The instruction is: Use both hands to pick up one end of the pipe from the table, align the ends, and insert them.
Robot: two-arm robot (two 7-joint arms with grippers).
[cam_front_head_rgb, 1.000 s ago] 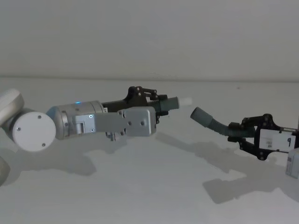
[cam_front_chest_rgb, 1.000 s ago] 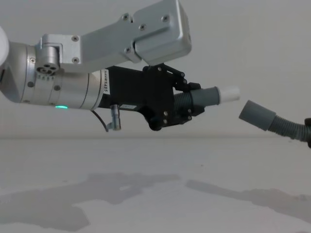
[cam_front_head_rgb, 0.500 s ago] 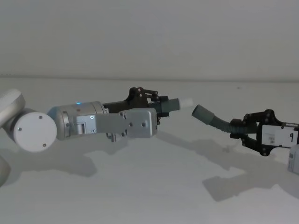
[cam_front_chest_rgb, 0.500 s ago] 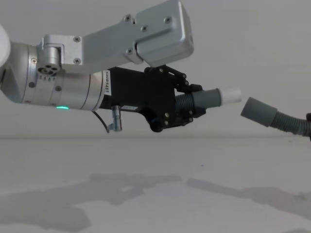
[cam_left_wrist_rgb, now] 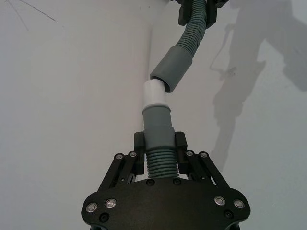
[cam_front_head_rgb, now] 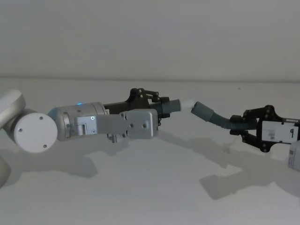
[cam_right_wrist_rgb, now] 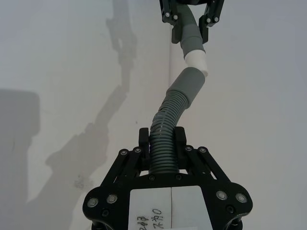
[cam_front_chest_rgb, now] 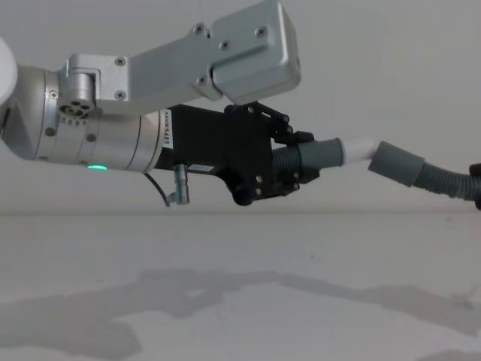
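**While both hose pieces hang above the table, white tip meets grey cuff**

Nearest in the chest view, the left black parallel-jaw gripper (cam_front_chest_rgb: 289, 162) on its silver-grey cylindrical arm (cam_front_chest_rgb: 90, 135), whose green light ring glows underneath, reaches across from the left, well above the plain matte white table (cam_front_chest_rgb: 240, 301). Its fingers (cam_left_wrist_rgb: 139, 148) are closed on the corrugated part of the left dark grey ribbed hose piece (cam_left_wrist_rgb: 158, 148), just behind the smooth grey cuff with the narrower white tip (cam_left_wrist_rgb: 154, 93).

Beyond that tip, the wider plain grey hollow cuff (cam_left_wrist_rgb: 171, 69) of the right dark grey bent corrugated hose piece (cam_right_wrist_rgb: 165, 134) touches it at its mouth; the two meet at a slight angle, and most of the white tip shows outside the cuff.

Farther to the right in the head view, the right black parallel-jaw gripper (cam_front_head_rgb: 246, 126) clamps its fingers (cam_right_wrist_rgb: 144, 141) on the ribbed section of that hose, also held clear of the table.
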